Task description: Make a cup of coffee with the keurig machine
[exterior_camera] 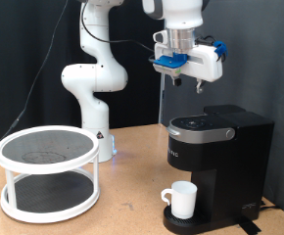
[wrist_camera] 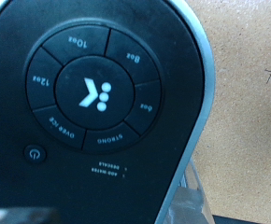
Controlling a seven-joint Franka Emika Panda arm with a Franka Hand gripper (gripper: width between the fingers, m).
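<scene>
The black keurig machine stands at the exterior view's right with its lid down. The white cup sits on the round drip tray under the spout, handle towards the exterior view's left. My gripper hangs in the air above the machine's lid, fingers pointing down and fairly wide apart, holding nothing. The wrist view looks straight down on the machine's lid: a ring of size buttons around a lit centre button, with a power button beside it.
A white two-tier round rack with dark mesh shelves stands at the exterior view's left on the wooden table. The arm's white base is behind it. A black curtain closes the back.
</scene>
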